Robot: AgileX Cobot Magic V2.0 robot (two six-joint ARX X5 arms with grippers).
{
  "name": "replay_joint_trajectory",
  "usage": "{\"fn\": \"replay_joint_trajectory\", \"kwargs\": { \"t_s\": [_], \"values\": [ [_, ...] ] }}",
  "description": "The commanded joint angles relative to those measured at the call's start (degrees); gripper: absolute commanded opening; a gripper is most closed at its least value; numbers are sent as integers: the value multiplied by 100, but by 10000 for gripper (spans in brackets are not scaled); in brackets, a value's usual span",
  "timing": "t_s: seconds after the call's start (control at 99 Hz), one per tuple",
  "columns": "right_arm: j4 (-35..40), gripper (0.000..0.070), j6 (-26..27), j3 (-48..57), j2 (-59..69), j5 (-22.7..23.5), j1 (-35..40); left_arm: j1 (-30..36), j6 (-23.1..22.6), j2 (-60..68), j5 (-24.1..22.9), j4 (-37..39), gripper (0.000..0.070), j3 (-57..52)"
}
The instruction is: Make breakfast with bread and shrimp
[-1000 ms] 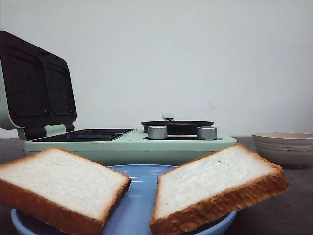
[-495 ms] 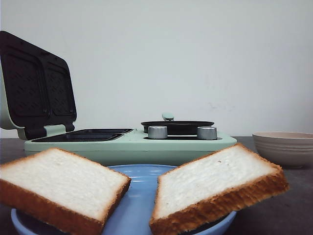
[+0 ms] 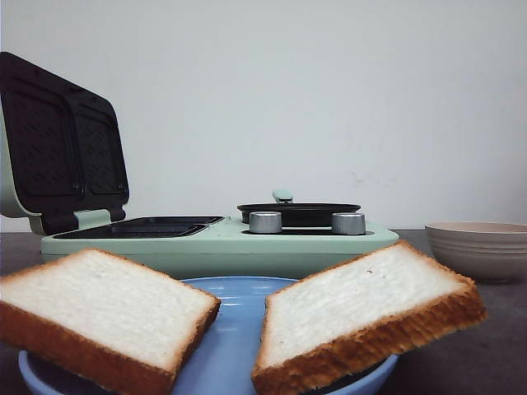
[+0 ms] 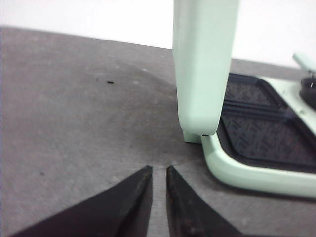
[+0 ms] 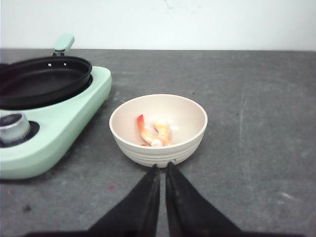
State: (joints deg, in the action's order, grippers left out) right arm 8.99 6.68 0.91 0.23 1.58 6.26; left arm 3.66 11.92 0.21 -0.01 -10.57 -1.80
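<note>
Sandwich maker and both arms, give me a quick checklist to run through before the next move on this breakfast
1. Sandwich maker lid open, plates exposed: ok.
2. Two bread slices on the blue plate: ok.
3. Shrimp in the beige bowl: ok.
4. Left gripper empty, fingers nearly closed: ok.
5. Right gripper empty, pointing at the bowl: ok.
6. Heating on: cannot tell.
</note>
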Motion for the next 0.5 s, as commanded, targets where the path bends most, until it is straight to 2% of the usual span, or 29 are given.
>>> {"fn": "replay_joint_trajectory", "kwargs": {
  "t_s": [0.0, 0.121, 0.192, 0.293, 0.384, 0.485],
  "values": [
    [-175, 7, 516, 11, -2, -13, 2, 9, 852, -2, 0, 24, 2, 57],
    [-271, 6, 765, 243, 0, -24, 2, 9, 1606, 0, 4, 28, 3, -59],
    [-103, 6, 918, 535, 17, -42, 2, 11, 1858, 4, 85, 26, 4, -192],
    [313, 6, 1209, 1036, 240, -166, 2, 11, 1864, 68, 297, 24, 7, -516],
    [682, 5, 1224, 1593, 719, -162, 0, 11, 1847, 315, 367, -85, 9, -1003],
    [1058, 5, 1224, 2264, 1508, -98, -2, 11, 1582, 909, 365, -505, 10, -1788]
  ]
}}
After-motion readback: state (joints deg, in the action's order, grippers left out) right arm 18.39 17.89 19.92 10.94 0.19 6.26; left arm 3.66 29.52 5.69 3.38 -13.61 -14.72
